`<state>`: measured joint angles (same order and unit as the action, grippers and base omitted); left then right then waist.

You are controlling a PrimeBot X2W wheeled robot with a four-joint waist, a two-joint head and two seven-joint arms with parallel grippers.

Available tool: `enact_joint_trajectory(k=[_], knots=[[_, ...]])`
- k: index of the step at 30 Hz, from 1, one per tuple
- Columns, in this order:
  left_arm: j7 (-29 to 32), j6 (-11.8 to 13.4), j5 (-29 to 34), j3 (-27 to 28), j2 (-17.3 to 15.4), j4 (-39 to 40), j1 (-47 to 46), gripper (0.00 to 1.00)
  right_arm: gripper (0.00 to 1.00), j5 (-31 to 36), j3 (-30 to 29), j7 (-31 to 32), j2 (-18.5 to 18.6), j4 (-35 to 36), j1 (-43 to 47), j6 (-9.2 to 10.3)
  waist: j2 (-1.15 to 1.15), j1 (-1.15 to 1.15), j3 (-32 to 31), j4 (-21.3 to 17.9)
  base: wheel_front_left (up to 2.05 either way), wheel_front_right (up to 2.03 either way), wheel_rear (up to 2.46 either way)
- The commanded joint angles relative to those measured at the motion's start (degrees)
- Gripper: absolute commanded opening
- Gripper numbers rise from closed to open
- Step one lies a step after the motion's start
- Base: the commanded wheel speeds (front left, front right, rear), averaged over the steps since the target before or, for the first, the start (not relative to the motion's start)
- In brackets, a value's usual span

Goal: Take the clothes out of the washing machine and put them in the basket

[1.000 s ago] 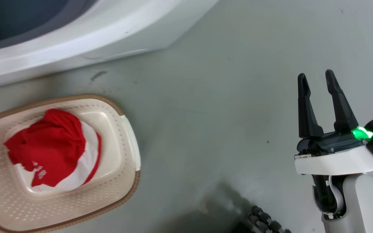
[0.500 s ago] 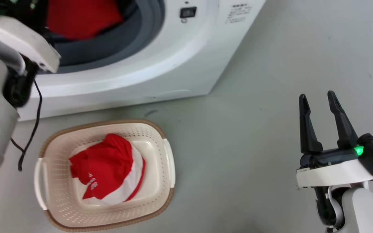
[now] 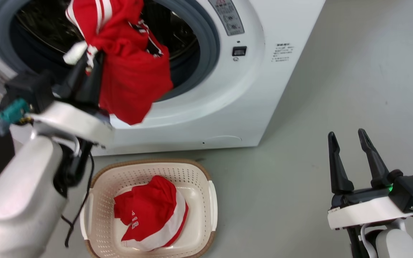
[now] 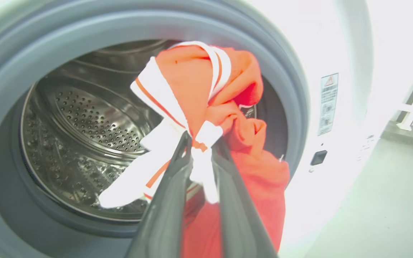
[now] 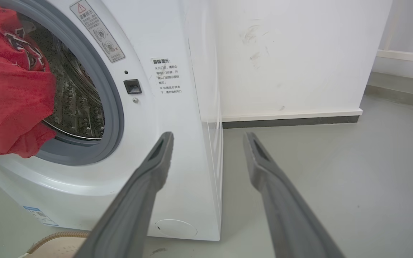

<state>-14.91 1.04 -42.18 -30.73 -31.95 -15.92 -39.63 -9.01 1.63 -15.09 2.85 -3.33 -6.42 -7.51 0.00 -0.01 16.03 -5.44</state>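
Left jaws pinching red garment (image 3: 131, 79), now drawn outside washing machine (image 3: 256, 89) porthole

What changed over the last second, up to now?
The head camera tilted up. The left pincer, shut on a bright red striped fabric garment, is drawing it out of the large white front-loading washing machine. Unchanged: the right pincer open and idle; another red-and-white garment lying in the cream perforated plastic basket.
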Motion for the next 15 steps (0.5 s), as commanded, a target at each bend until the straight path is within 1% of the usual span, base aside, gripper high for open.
enact_joint_trajectory(k=[1, 4, 8, 11, 14, 15], knots=[[-0.4, 0.6, 0.8, 1.1, 0.6, 3.0, 3.7, 0.0, 1.0, 0.1, -0.1, -0.1, 0.0, -0.3, 1.0, 0.04, 0.0, 0.01, -2.3, 1.7, 0.0, 0.0, 0.0], [-0.4, 1.4, 1.7, 2.1, 1.3, 8.3, 9.4, 0.0, 1.0, 0.3, -0.4, -0.1, 0.0, -0.3, 1.8, 0.04, 0.0, 0.01, -3.4, 2.6, 0.0, 0.0, 0.0], [-0.4, 1.6, 1.3, 1.6, 2.7, 13.5, 15.9, 0.0, 1.0, 1.0, -0.1, -0.1, 0.0, -0.4, 2.5, 0.04, 0.0, 0.01, -3.9, 3.8, 0.0, 0.0, 0.0], [-0.4, 1.4, 0.9, 0.5, 3.5, 14.5, 18.7, 0.0, 1.0, 1.4, -0.1, -0.1, 0.0, -0.3, 2.6, 0.04, 0.0, 0.01, -3.4, 4.2, 0.0, 0.0, 0.0], [-0.4, 0.9, 0.8, -0.3, 4.2, 13.9, 20.1, 0.0, 1.0, 1.6, 0.1, -0.1, 0.0, -0.2, 2.3, 0.04, 0.0, 0.01, -2.8, 4.3, 0.0, 0.0, 0.0], [-0.4, 0.3, 0.9, -1.6, 4.8, 12.2, 20.7, 0.0, 1.0, 1.8, 0.3, -0.1, 0.0, 0.0, 1.8, 0.04, 0.0, 0.01, -1.8, 4.1, 0.0, 0.0, 0.0]])
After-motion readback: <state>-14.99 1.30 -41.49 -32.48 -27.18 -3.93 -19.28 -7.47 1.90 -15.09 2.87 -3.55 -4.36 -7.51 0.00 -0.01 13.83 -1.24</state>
